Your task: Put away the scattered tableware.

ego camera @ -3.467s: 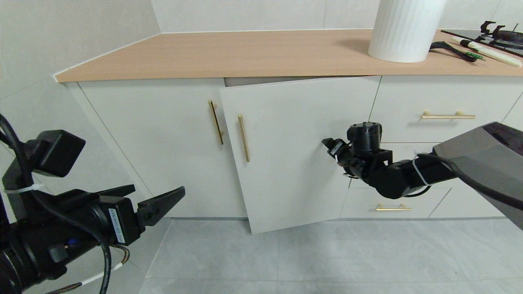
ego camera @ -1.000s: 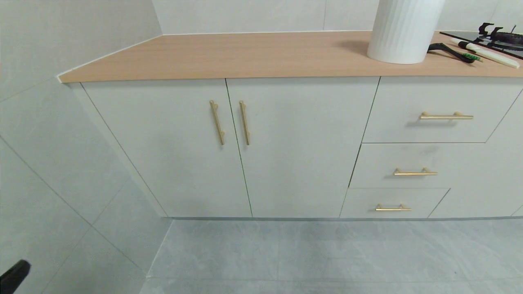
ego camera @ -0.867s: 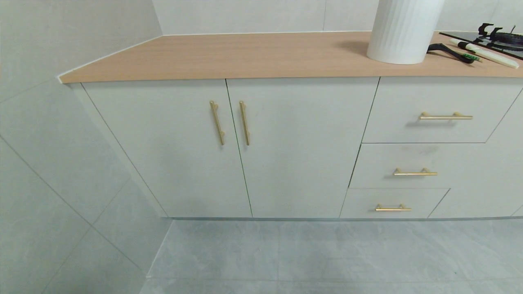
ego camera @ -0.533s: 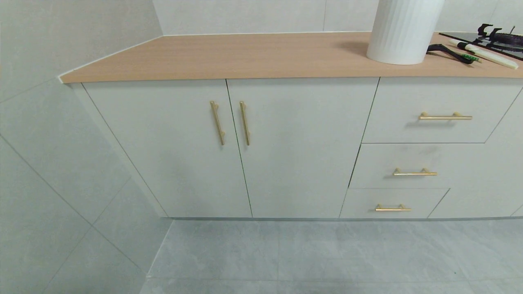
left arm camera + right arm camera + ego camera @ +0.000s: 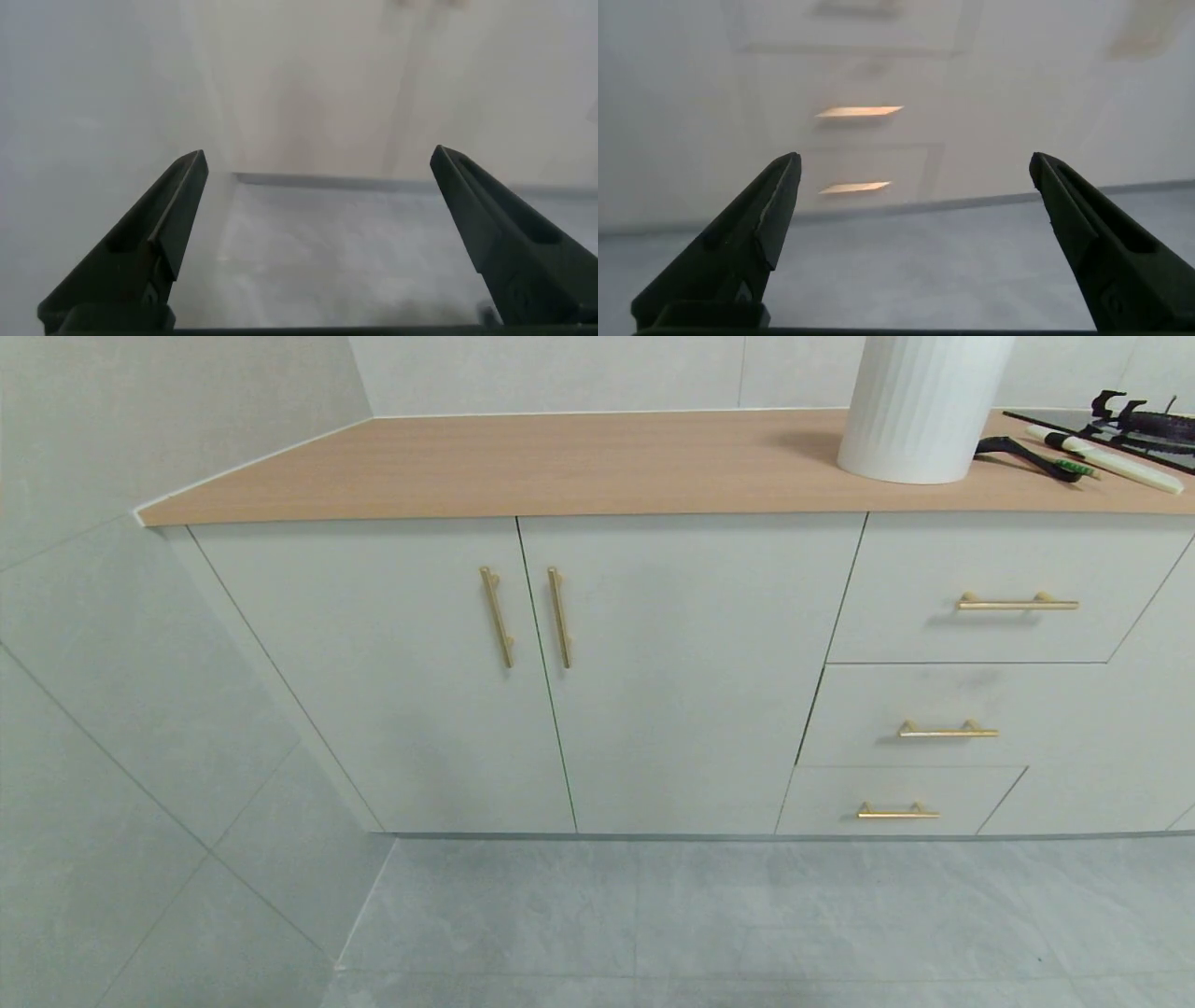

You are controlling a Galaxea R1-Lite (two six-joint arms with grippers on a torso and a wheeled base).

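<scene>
The white cabinet under the wooden countertop has both doors shut, their gold handles side by side. On the counter at the far right lie a black utensil and a white-handled utensil beside a tall white ribbed container. My left gripper is open with nothing between its fingers, facing the cabinet base and floor. My right gripper is open and empty too, facing the lower drawer handles.
Three drawers with gold handles sit to the right of the doors. A black stove grate lies at the counter's far right. A tiled wall closes in on the left. Grey floor tiles lie open in front of the cabinet.
The right cabinet door, ajar 3.5 s ago with my right gripper against it, is now shut. Both arms have left the head view. The last half second shows no visible movement.
</scene>
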